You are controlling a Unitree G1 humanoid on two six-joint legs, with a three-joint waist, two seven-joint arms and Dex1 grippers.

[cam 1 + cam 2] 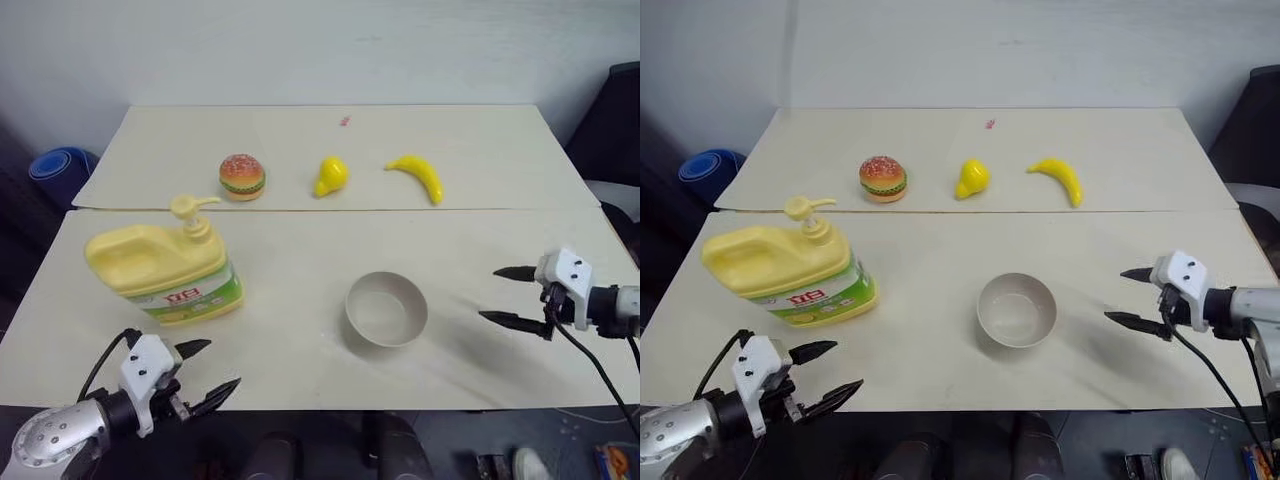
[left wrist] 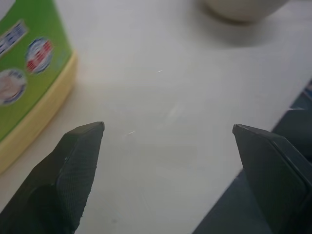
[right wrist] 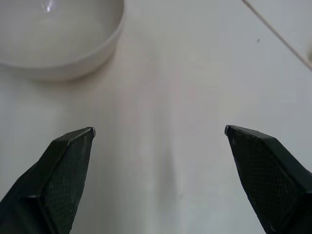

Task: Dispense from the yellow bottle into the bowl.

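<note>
Yellow bottle [image 1: 166, 270] stands on the counter [image 1: 300, 250] at the left, long axis running left-right, pump spout aimed right toward the bowl [image 1: 386, 309] at centre. Left gripper [image 1: 203, 371] is nearer it — bottle lies just beyond and left of its fingers, which are spread apart, empty. Right gripper [image 1: 512, 296], right of the bowl, fingers also spread, points left at the bowl.

Two pale tabletops [image 1: 300, 130] butted together against a plain white wall [image 1: 300, 50], evenly lit.
</note>
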